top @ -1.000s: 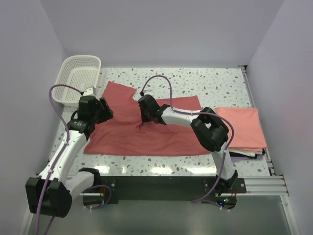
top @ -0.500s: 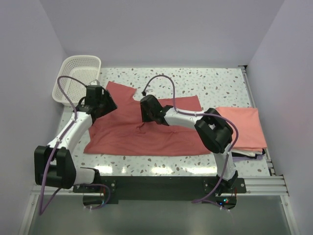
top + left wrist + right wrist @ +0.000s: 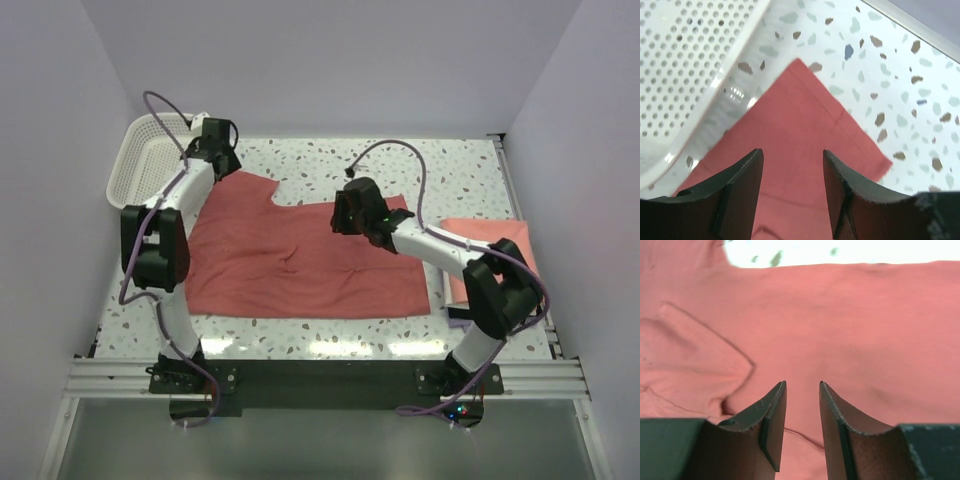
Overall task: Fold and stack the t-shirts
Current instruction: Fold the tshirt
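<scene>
– Since the dusty red t-shirt (image 3: 300,262) lies spread open across the middle of the table (image 3: 450,170), why do both arms reach to its far side?

– My guess is that a fold is being set up. The left gripper (image 3: 791,160) hangs over the far left sleeve corner, just beside the white basket (image 3: 685,65). The right gripper (image 3: 802,390) sits over the cloth near the far edge, to the right of the neckline. Taking those two spots would let the far part be drawn toward the near edge.

– Are they holding anything?

– No. The left one's fingers stand well apart, with the sleeve's corner showing between them and nothing pinched. The right one's fingers are parted by only a narrow gap, with red cloth below. Whether either pair of tips touches the fabric I cannot tell.

– And the other shirt?

– The salmon pink t-shirt (image 3: 515,240) is already folded at the right side of the table, well apart from the basket. That looks like the stacking place, so the red one likely joins it once folded.
</scene>
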`<state>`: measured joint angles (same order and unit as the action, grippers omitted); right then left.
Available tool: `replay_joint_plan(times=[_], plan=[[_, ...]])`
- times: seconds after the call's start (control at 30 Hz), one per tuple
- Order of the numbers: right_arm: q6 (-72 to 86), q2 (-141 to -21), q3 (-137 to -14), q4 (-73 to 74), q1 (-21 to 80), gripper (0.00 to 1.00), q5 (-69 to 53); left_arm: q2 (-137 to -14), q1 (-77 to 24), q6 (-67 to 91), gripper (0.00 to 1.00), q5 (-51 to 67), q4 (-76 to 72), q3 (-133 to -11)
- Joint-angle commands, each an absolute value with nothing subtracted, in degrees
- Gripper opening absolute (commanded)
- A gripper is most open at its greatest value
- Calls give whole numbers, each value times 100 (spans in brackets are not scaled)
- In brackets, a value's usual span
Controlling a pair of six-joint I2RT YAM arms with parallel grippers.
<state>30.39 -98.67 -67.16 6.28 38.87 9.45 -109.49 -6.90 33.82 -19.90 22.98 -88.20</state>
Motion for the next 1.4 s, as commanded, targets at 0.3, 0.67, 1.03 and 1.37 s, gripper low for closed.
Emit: replay_joint_plan(times=[0.3, 0.67, 1.03, 1.37], plan=[[2839, -8131, -5520, 659, 3278, 37, 738, -13367, -624, 2619, 51, -3050, 2391, -11530], [2821, -7971, -5458, 650, 3015, 37, 642, -14053, -519, 2681, 52, -2734, 2004, -11742], [2927, -8524, -5703, 571, 2725, 37, 501, -14107, -422, 2760, 22, -2242, 1925, -11725], [3155, -9421, -6468, 1098, 1504, 37, 589, -13518, -387, 2689, 0, -1661, 1319, -11163]])
